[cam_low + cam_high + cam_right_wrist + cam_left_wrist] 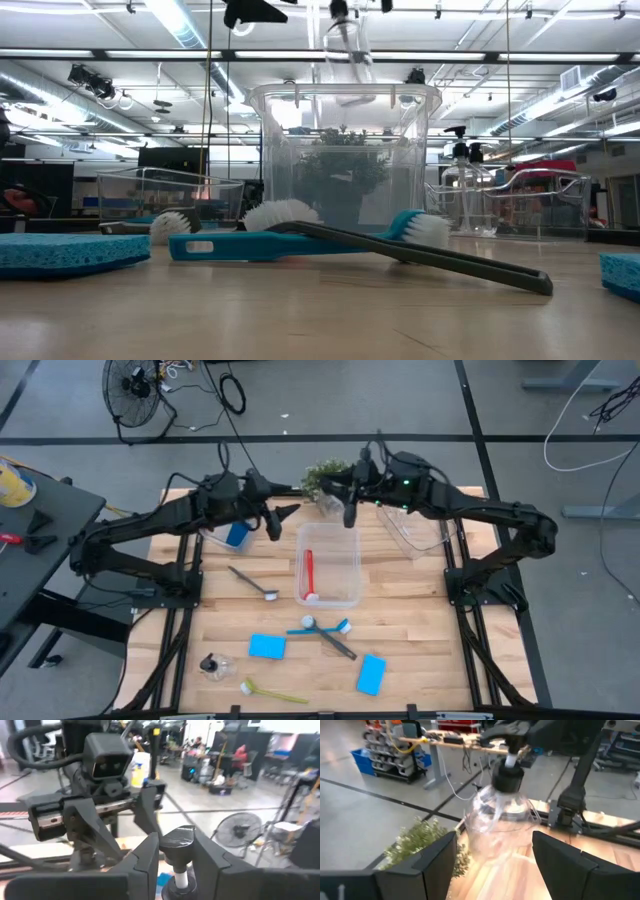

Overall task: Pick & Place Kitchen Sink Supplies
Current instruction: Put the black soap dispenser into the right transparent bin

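Observation:
A small clear bottle (495, 815) with a black pump top hangs from my right gripper (350, 508), which is shut on it above the far edge of the middle clear bin (345, 595). My left gripper (494, 837) is open and level just left of the bottle, its fingers pointing toward it without touching. A red brush (308, 575) lies in the middle bin. A blue sponge (237, 535) sits in the left bin. On the table lie a grey brush (252, 582), crossed blue and dark brushes (325, 632), two blue sponges (267, 646), another bottle (215, 663) and a yellow-green brush (272, 693). My right gripper pinches the bottle's black pump head (179, 837) between its two fingers (147, 857), coming from the side and nearly level. The bottle hangs upright below the fingers, lifted clear of the table and bin.
A third clear bin (415, 530) stands at the far right. A small green potted plant (325, 478) stands at the far edge behind the bottle. Bare wood lies between the bins and the near items. A fan (135, 385) stands on the floor beyond the table.

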You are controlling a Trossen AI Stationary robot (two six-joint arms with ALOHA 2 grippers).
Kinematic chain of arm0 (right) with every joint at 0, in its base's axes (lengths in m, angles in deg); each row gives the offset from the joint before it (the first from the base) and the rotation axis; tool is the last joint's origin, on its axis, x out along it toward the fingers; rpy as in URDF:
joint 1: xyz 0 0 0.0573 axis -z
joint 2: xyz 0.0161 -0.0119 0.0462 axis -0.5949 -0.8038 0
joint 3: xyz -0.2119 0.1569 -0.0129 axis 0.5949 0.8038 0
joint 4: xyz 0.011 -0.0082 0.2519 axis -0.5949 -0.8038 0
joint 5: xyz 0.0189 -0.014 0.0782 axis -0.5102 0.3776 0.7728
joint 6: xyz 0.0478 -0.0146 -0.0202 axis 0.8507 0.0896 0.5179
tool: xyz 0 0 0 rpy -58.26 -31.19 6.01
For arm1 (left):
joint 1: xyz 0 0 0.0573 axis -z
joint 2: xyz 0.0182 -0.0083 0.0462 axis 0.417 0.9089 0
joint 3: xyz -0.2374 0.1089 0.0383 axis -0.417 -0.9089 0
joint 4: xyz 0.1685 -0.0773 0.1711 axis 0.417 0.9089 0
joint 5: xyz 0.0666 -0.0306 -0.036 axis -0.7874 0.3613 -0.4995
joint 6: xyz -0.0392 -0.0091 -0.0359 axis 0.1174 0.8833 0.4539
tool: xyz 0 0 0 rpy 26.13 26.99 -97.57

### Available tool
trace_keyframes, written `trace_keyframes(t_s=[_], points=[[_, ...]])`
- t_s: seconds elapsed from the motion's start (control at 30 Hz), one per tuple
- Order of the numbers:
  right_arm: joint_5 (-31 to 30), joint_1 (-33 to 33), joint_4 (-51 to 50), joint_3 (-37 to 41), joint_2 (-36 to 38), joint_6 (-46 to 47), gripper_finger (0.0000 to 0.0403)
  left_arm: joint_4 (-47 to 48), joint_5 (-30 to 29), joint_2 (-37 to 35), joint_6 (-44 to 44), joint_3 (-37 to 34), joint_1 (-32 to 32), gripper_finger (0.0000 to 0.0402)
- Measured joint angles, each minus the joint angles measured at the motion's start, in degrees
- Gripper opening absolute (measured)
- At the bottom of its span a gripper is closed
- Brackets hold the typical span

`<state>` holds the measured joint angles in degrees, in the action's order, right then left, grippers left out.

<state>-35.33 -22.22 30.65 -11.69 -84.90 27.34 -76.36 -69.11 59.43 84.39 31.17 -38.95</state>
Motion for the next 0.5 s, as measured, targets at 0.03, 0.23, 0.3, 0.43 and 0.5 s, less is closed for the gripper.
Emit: trace_keyframes(t_s=[0.03, 0.23, 0.3, 0.43, 0.5], points=[[-0.9, 0.0, -0.2, 0.0, 0.8, -0.6, 0.0092, 0.1, -0.1, -0.4, 0.0, 0.0, 0.0, 0.0265], [-4.0, 0.0, -4.5, 0.0, 6.1, -1.7, 0.0092, 1.1, -1.2, -2.8, -0.1, -0.1, -0.2, 0.0265], [-4.1, 0.0, -6.0, 0.0, 7.9, -2.1, 0.0091, 1.0, -1.6, -3.2, 0.0, 0.0, -0.2, 0.0265], [-7.2, -0.1, -8.6, 0.0, 11.4, -2.2, 0.0091, 1.5, -2.1, -3.7, 0.0, -0.1, -0.2, 0.0265], [-9.0, -0.3, -9.8, 0.0, 13.2, -2.5, 0.0091, 1.8, -2.2, -4.3, -0.1, -0.1, -0.2, 0.0266]])
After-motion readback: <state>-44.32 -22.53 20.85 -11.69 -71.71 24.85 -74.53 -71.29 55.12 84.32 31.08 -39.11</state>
